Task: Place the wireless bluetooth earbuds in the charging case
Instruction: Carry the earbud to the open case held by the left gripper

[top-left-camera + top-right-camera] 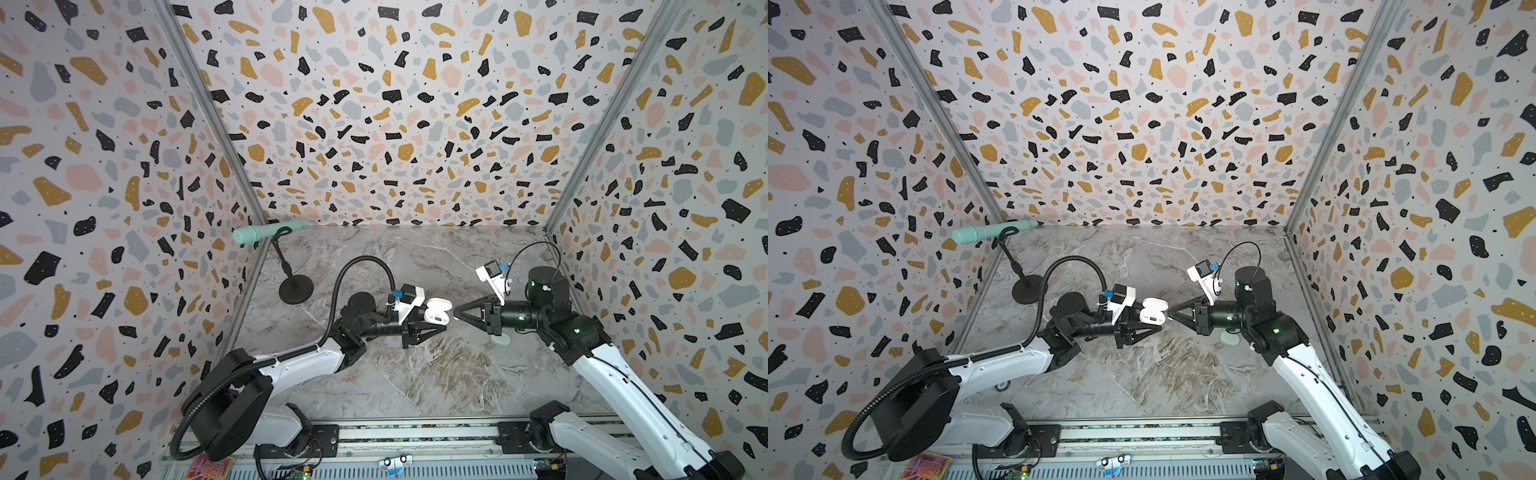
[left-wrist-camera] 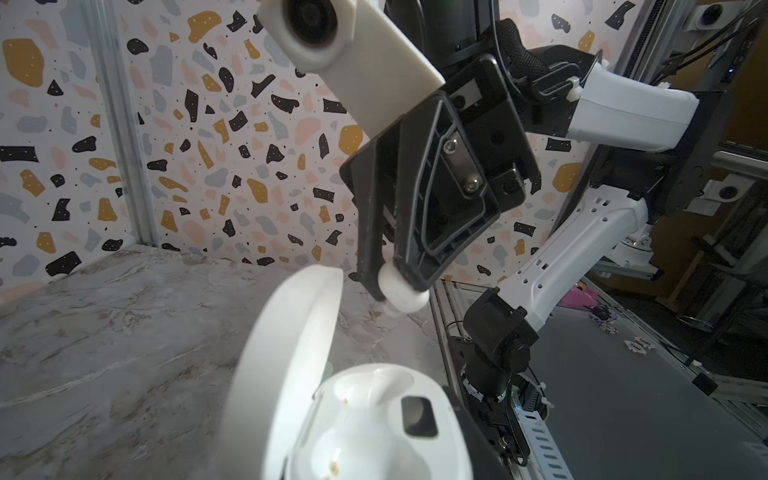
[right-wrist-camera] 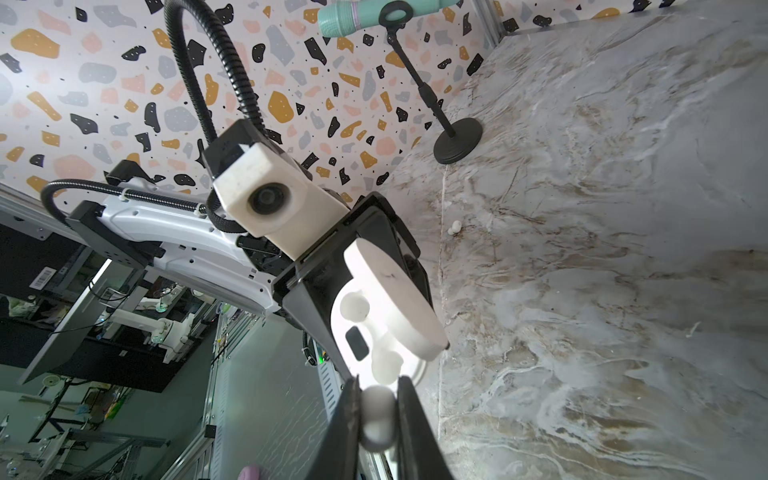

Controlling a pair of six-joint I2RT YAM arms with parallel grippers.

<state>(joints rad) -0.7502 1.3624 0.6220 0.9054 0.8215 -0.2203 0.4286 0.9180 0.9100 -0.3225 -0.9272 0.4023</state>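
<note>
Bench: the marble bench [image 1: 415,374] is only a backstop here. I have both arms meeting above its middle, so a dropped bud would land where I can see it.
Left jaws: grasping the case by its base, lifted off the bench and tipped so its open side faces the other arm. I judge that spares the right wrist a steep approach.
Right jaws: clenched on one bud, the tips just beside the case's open edge and lined up with it in both top views.
Case: the white case [image 2: 374,415] sits in the left jaws, with its lid [image 2: 291,332] swung wide, clear of the path the right jaws need. The wells face the incoming bud. I cannot tell whether the far well already holds one.
Held bud: the white bud [image 3: 377,409] is pinched across its round body, near the closer well but not yet in it.
Spare bud: a spare bud [image 3: 455,227] lies on the bench, well apart from the case, waiting its turn.
</note>
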